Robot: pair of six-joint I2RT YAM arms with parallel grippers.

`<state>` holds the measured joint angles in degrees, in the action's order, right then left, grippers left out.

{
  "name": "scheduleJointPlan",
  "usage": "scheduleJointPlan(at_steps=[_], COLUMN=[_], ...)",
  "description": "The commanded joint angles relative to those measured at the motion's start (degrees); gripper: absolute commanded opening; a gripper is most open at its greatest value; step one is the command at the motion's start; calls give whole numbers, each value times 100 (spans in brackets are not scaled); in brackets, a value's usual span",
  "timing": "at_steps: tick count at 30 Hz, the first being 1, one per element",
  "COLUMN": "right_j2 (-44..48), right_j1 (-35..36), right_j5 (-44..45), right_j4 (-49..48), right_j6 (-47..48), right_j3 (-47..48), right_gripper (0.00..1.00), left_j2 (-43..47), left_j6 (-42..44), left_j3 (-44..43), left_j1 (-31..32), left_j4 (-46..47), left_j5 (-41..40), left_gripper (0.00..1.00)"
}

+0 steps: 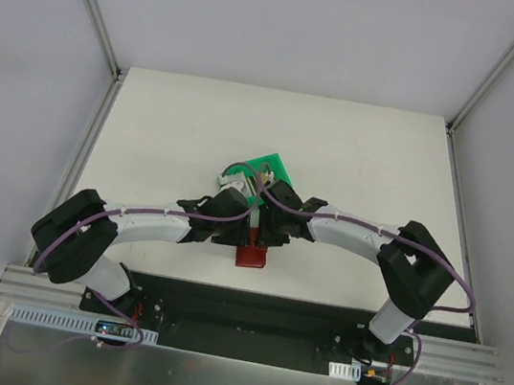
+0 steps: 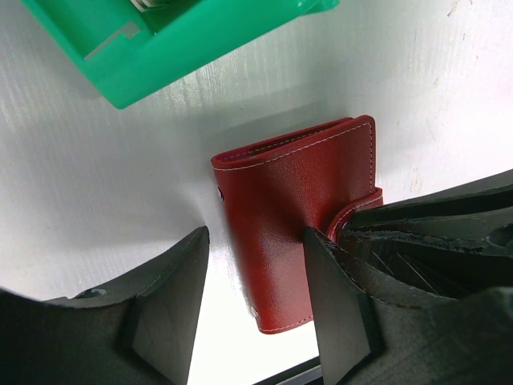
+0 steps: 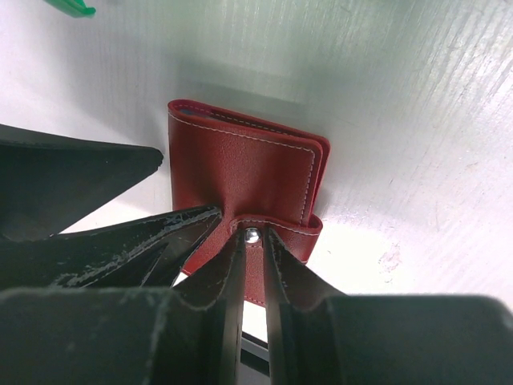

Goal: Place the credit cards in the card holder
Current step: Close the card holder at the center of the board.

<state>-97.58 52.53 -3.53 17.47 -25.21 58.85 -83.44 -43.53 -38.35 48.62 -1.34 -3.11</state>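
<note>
Seen from above, two robot arms meet at the middle of a white table. We find the card holder, a small dark red wallet, lying there folded shut, just in front of a green bin.

The right pincer is squeezed together on the wallet's snap tab, and the metal stud shows between its fingertips. We judge that this grip is meant to pull the snap undone so the wallet can fold open.

The left pincer stands apart, with one finger beside the wallet and the other on top of it. One finger is clear of the leather, with bare table showing in the gap. The other sits on the wallet's top face next to the tab. We take this to be a brace that keeps the wallet from sliding or lifting when the tab is pulled.

No credit cards are in the wallet yet, as far as we can tell. A sliver of something pale shows inside the bin, which may be the cards, but it is too cropped to be sure. Since the wallet has not been opened, we judge the task to be at an early stage
</note>
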Motion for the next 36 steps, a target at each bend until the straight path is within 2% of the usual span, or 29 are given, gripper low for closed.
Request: scheduleJointPlan(at_steps=[1, 8, 18, 25, 36], right_j2=[-454, -578, -745, -912, -1140], right_j1=[126, 152, 196, 178, 178], right_j5=[318, 608, 476, 415, 810], right_j4=[573, 880, 889, 951, 1346], right_j6=[8, -28, -28, -19, 25], right_j3=[-40, 118, 179, 241, 153], right_gripper=[15, 13, 0, 1, 1], left_j2=[21, 100, 258, 381, 381], left_j6=[55, -50, -164, -191, -218], left_j3=[214, 328, 477, 565, 600], left_j1=[-19, -28, -19, -19, -19], left_j4=[-296, -235, -200, -191, -138], left_j5=[-58, -119, -225, -312, -304], left_gripper=[51, 51, 51, 51, 51])
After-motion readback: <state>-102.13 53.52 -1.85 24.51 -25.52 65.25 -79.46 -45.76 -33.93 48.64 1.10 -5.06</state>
